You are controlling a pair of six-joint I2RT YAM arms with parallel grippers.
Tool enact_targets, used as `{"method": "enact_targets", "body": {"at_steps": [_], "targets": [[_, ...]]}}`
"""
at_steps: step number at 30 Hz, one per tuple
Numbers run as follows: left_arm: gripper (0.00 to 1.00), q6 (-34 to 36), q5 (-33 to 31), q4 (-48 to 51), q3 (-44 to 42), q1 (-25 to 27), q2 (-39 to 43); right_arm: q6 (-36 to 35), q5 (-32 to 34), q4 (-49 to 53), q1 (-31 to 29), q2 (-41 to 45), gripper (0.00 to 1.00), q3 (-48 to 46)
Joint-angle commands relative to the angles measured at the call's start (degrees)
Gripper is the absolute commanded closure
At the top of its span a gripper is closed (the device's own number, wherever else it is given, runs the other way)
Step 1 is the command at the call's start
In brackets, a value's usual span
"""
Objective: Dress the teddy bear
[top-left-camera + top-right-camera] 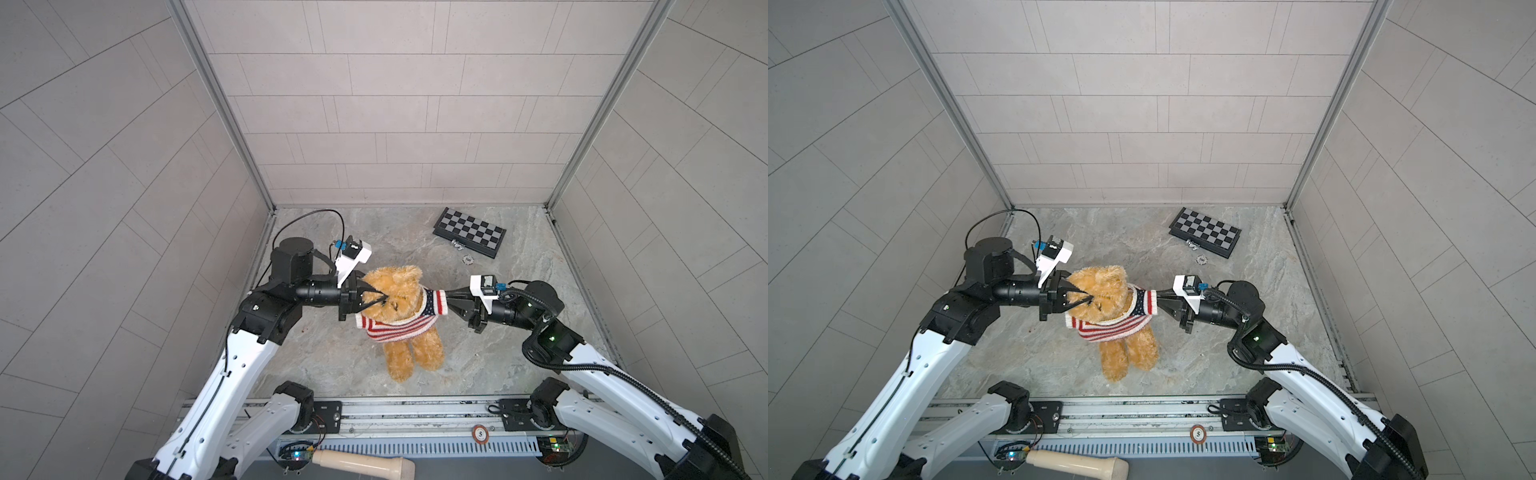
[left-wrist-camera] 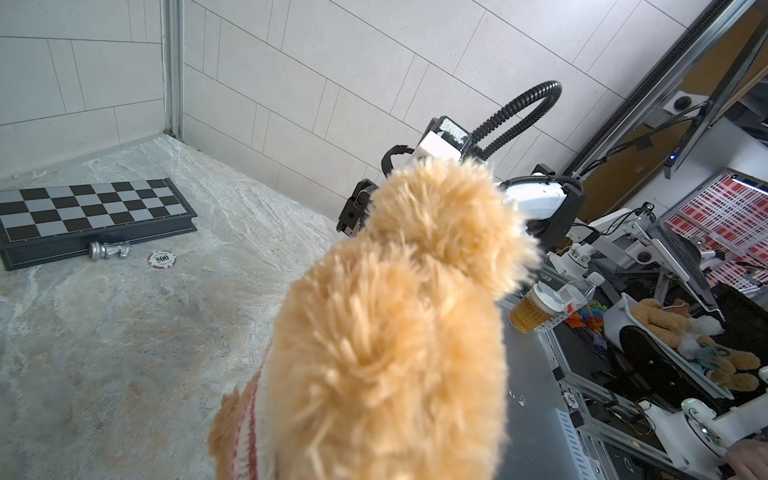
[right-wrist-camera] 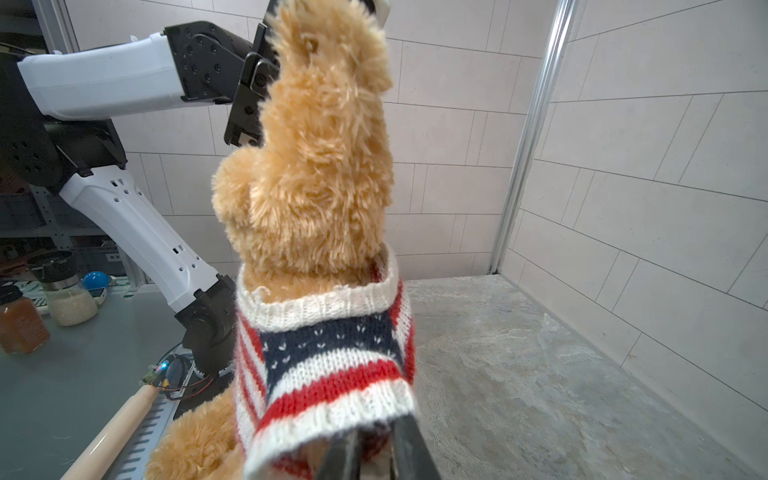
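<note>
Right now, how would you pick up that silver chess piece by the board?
Probably from straight above, closing on its two ends, base and head. The chess piece lies on its side, seemingly tight against the board edge, so a finger would hardly fit between them, while both ends look free.

Open tabletop (image 1: pixel 316 353) front-left of teddy bear (image 1: pixel 401 286), chessboard (image 1: pixel 469 232), poker chip (image 1: pixel 468 259) blocking far right
</note>
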State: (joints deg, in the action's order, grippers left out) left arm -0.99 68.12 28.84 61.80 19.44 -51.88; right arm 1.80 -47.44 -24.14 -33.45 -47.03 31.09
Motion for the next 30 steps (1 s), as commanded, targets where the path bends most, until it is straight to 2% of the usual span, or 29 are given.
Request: {"method": "enact_targets", "body": {"at_steps": [1, 5, 7, 13, 18, 21, 24, 26, 28, 30], "targets": [[1.0, 0.8, 1.5, -1.6, 2.0, 0.3, 0.0, -3.2, -1.7, 1.8, -1.2, 0.2, 0.78, 1.7], [1.0, 0.4, 1.5, -2.7, 2.1, 0.6, -0.5, -4.8, -2.4, 3.2, -3.3, 0.4, 0.63, 1.9], [1.0, 0.3, 1.5, -2.8, 2.0, 0.9, -0.7, -5.2, -2.7, 3.3, -3.9, -0.5, 0.58, 2.5], [1.0, -0.5, 1.1, -4.4, 1.5, 1.1, -0.6, -5.5, -4.0, 1.1, -5.5, -4.9, 0.55, 4.0], [1.0, -1.6, 0.4, -5.8, 1.1, 1.1, -0.6, -5.8, -0.9, 1.2, -5.5, -6.3, 0.56, 3.9], [1.0, -1.9, -6.5, -5.4, 1.6, 1.3, -1.8, -5.4, 4.5, 2.0, -4.6, -4.8, 0.57, 2.8], [1.0, 0.4, -18.6, 0.8, 4.0, 0.8, -4.6, -5.9, 17.4, 5.8, -2.8, -0.8, 0.55, 1.1], [1.0, 1.3, -23.5, 4.8, 5.6, 0.7, -7.0, -6.8, 24.4, 11.4, -1.3, 1.1, 0.49, 1.5], [1.0, 1.4, -27.3, 5.9, 5.7, 1.2, -8.1, -9.3, 25.1, 16.0, -0.7, 1.8, 0.28, 2.4], [1.0, 0.6, -29.1, 4.6, 4.6, 1.6, -8.2, -8.8, 24.1, 16.0, -1.0, 1.9, 0.08, 2.7]]}}
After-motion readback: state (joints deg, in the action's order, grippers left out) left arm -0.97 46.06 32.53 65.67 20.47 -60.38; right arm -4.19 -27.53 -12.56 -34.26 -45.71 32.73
